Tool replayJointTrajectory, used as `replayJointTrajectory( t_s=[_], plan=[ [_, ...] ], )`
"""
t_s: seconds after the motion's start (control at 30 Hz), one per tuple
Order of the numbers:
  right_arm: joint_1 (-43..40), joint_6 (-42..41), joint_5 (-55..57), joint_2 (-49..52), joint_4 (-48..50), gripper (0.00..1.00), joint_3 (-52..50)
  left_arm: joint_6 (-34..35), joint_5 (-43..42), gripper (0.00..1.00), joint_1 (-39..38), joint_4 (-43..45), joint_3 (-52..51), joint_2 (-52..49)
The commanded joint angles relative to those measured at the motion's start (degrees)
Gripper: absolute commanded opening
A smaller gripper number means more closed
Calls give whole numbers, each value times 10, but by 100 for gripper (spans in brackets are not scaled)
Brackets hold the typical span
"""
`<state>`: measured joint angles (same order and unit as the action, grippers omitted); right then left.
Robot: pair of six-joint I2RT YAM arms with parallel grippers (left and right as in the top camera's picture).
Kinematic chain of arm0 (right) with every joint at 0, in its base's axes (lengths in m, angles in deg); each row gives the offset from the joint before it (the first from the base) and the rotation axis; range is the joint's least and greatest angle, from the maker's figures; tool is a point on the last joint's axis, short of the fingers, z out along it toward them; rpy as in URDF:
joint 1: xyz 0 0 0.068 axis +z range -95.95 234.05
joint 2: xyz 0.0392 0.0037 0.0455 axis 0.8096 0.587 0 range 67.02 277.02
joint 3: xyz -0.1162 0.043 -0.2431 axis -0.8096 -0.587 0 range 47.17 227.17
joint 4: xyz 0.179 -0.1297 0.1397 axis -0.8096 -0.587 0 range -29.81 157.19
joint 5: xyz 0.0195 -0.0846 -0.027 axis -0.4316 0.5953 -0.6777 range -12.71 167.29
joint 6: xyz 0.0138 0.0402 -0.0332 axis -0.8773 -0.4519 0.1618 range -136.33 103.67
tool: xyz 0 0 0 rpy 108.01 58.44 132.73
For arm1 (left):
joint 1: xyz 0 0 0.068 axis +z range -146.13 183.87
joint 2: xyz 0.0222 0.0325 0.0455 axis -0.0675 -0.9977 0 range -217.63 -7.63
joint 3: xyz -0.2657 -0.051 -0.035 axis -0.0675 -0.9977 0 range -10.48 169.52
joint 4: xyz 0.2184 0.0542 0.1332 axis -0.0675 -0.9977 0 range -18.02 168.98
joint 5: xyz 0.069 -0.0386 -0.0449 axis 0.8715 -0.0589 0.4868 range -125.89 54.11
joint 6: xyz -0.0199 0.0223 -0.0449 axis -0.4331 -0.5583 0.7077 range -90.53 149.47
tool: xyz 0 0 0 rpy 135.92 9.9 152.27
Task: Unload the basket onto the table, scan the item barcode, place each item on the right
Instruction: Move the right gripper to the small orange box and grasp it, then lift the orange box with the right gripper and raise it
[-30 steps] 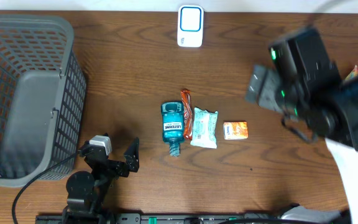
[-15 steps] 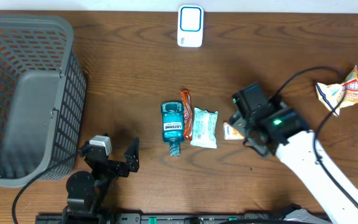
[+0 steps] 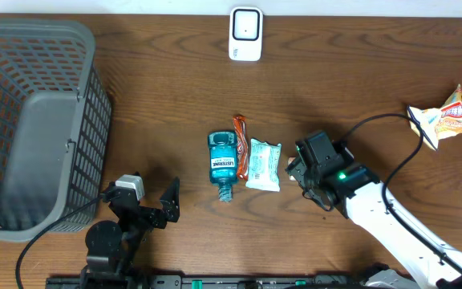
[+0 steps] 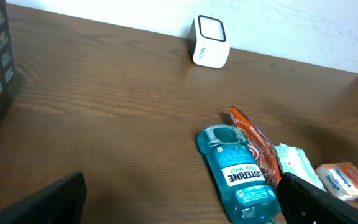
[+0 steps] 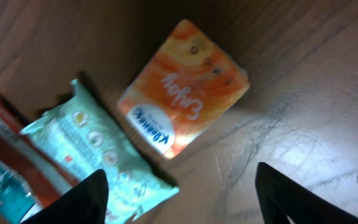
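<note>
My right pincer (image 5: 179, 193) hangs over the orange tissue pack (image 5: 185, 87), with its fingers apart and gripping nothing. The pack lies flat on the worktop (image 5: 309, 124) just ahead of the fingertips, its long axis slanted across the gap. My left pincer (image 4: 179, 186), wide open and empty, is far off.

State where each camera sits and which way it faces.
Overhead: above the table, looking straight down; left arm and right arm show.
Left wrist: low, facing the mouthwash bottle and scanner; own fingers at bottom corners.
Right wrist: close above the orange tissue pack; own fingers at bottom.
Shared: both wrist views show that pack.
</note>
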<state>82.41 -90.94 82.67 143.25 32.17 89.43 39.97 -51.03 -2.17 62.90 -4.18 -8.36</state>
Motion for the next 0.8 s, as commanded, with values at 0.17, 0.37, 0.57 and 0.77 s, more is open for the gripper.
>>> replayJointTrajectory(
  t_s=[0.17, 0.37, 0.57, 0.77],
  plan=[
    [0, -32, 55, 5, 66, 63, -55, 1, -7, 98, 1, -13, -9, 4],
    [-6, -36, 84, 41, 108, 58, -68, 1, -7, 98, 1, -13, -9, 4],
    [-7, -36, 59, 102, 150, 43, -68, 1, -7, 98, 1, -13, -9, 4],
    [-7, -35, 30, 141, 156, 1, -68, 1, -7, 98, 1, -13, -9, 4]
  ],
)
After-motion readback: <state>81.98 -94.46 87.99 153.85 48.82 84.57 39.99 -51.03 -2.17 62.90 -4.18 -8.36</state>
